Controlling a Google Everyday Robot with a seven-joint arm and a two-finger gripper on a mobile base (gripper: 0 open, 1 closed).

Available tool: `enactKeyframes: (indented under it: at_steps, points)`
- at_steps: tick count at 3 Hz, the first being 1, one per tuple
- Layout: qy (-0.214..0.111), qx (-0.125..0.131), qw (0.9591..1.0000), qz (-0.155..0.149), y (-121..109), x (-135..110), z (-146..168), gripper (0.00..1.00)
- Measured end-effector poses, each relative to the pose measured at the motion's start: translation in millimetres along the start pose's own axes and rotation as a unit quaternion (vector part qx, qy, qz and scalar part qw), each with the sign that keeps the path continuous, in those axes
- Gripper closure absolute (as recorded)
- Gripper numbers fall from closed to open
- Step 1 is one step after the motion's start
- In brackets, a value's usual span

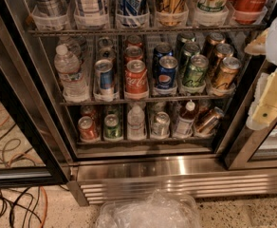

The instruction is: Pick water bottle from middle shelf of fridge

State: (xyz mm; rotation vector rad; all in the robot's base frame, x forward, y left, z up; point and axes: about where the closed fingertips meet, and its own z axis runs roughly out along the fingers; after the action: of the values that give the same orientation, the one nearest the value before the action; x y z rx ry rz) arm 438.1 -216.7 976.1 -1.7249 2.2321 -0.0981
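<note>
The fridge [176, 172] is the biggest thing I see. It is shiny steel with a ribbed grille at 6 o'clock and a black door frame [20, 127] at 8 o'clock.

The middle shelf [143, 100] is a thin wire rack that runs across the middle, with clear plastic lanes that hold the drinks in rows.

A crinkly clear plastic thing [148, 212] lies on the floor at 6 o'clock, in front of the fridge.

My gripper [270, 94] is at 3 o'clock, pale white and yellow, out in front of the right door frame. It touches nothing and holds nothing that I can see. It is open.

The water bottle [71, 72] stands up straight at the 9 o'clock end of the middle shelf, well apart from my gripper. It is clear, with a white cap and a pale label.

Short cans fill the other lanes. I can read Coca-Cola on the red can [136, 78] and Pepsi on the blue can [167, 75]. A green can [194, 72] stands just beside the blue one, toward 3 o'clock. Its writing is too small to read.
</note>
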Motion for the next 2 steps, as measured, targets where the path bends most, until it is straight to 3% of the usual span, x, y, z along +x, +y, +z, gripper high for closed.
enactKeyframes:
  at_steps: [2]
  points:
    - [-0.011,-0.005,0.9999,0.002,2,-10,7,0.0]
